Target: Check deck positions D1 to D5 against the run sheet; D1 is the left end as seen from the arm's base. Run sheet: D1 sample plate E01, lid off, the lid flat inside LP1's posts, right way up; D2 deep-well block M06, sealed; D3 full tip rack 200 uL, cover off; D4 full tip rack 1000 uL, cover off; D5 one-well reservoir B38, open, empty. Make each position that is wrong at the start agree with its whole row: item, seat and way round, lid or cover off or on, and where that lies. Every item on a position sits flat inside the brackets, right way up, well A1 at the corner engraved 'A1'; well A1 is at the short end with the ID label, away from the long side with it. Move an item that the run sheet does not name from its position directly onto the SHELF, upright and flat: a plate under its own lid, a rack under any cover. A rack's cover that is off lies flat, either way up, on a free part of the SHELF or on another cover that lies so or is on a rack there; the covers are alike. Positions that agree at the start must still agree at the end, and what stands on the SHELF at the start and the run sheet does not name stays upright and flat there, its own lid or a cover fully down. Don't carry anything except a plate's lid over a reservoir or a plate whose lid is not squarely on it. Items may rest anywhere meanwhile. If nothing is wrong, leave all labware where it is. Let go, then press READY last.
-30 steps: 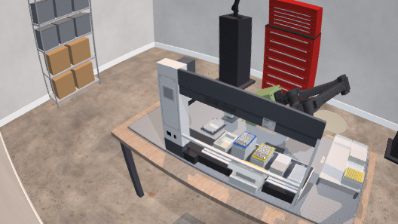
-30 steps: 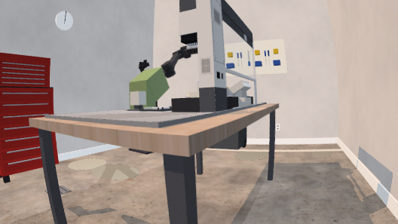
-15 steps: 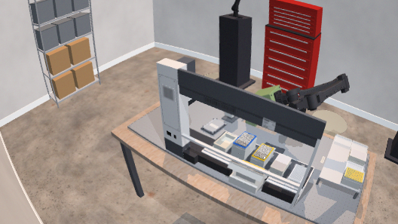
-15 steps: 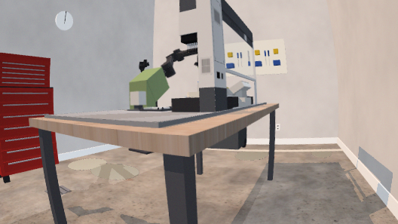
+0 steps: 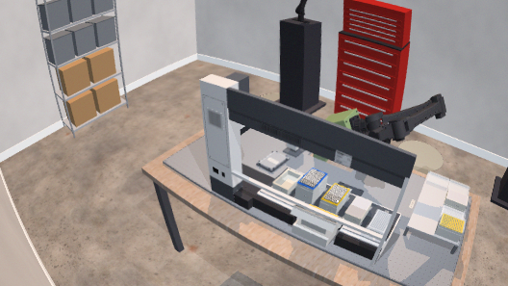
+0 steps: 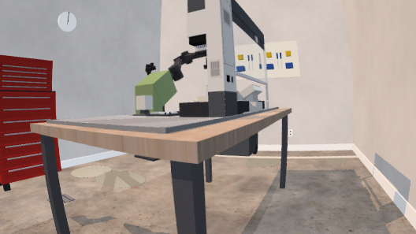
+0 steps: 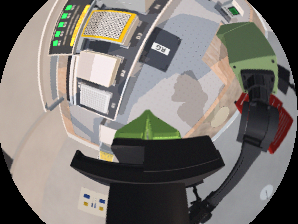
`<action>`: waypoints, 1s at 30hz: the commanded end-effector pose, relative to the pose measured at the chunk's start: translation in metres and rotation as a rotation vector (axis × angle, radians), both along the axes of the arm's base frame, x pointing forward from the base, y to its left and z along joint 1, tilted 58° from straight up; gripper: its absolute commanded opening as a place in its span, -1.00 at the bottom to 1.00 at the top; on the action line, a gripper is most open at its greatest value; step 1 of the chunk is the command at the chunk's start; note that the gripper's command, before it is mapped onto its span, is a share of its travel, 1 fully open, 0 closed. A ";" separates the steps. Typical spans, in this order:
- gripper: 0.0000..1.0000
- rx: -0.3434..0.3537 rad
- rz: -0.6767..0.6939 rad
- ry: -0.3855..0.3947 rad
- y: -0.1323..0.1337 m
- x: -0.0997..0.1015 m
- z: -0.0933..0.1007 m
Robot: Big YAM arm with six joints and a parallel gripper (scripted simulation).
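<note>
Deck row, bench: five items seated in brackets under the gantry, two tip racks uncovered for access. Gripper: closed, empty, raised behind the deck, carrying nothing over open labware. Shelf: spare labware parked aside.

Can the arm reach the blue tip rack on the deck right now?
Probably not directly: the gripper sits shut behind the dark gantry beam, which spans above the blue tip rack.
</note>
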State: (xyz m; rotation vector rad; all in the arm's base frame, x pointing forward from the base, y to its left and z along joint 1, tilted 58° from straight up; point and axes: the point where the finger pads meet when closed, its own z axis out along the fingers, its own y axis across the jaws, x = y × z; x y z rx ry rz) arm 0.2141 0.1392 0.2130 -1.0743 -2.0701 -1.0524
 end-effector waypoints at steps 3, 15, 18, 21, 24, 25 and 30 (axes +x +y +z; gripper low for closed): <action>-1.00 -0.016 -0.074 0.085 -0.011 0.006 -0.011; -1.00 -0.043 -0.189 0.263 -0.040 0.012 -0.058; -1.00 -0.050 -0.221 0.311 -0.048 0.014 -0.070; -1.00 -0.052 -0.231 0.331 -0.050 0.013 -0.075; -1.00 -0.060 -0.264 0.371 -0.059 0.018 -0.086; -1.00 -0.062 -0.274 0.398 -0.060 0.015 -0.092; -1.00 -0.063 -0.268 0.375 -0.075 0.022 -0.111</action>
